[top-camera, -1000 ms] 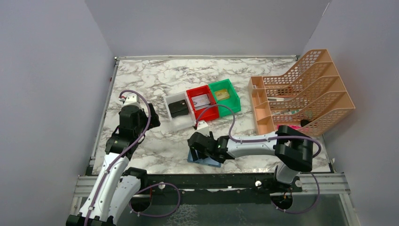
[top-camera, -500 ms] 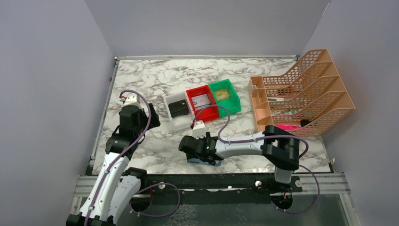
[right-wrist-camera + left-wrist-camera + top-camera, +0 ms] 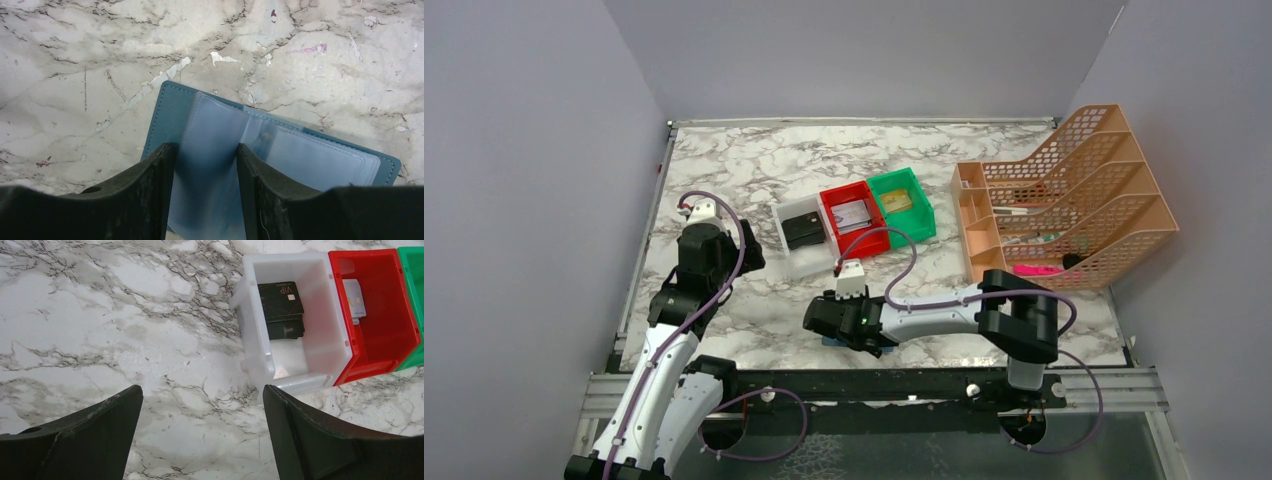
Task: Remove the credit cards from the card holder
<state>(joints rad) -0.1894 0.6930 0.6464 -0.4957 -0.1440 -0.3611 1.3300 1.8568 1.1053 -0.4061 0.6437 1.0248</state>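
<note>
Your right gripper (image 3: 206, 152) is still over the card holder (image 3: 164, 117), which lies open on the marble table (image 3: 90, 45). Its jaws have narrowed to roughly half width, straddling a clear pocket leaf (image 3: 210, 125), but you cannot tell whether they pinch it. No card shows plainly in that leaf, so treat extraction here as only beginning.

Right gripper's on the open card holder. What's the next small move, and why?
Probably close the right gripper fully: its fingers flank a pale sleeve of the open card holder, and a firm pinch isn't evident.
</note>
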